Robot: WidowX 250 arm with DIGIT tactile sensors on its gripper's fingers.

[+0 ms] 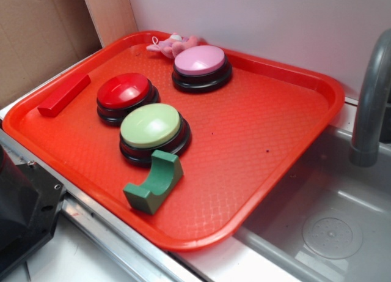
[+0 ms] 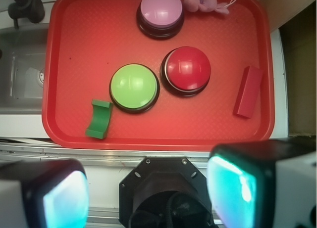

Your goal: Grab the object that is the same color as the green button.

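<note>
Red tray (image 1: 293, 104) holds green block (image 1: 154, 181), touching green button (image 1: 151, 125). Light, rigid; pinch flat sides. Gripper (image 2: 148, 196) open, empty.

Dark green arched block (image 1: 153, 183) (cutout facing up), lying just beside pale green button (image 1: 151, 125)

I see a red tray (image 1: 287, 166) holding a red button (image 1: 124, 91), pink button (image 1: 200, 60), red block (image 1: 63, 95) and pink plush (image 1: 172, 44); sink (image 1: 330, 227) beside it.
</note>
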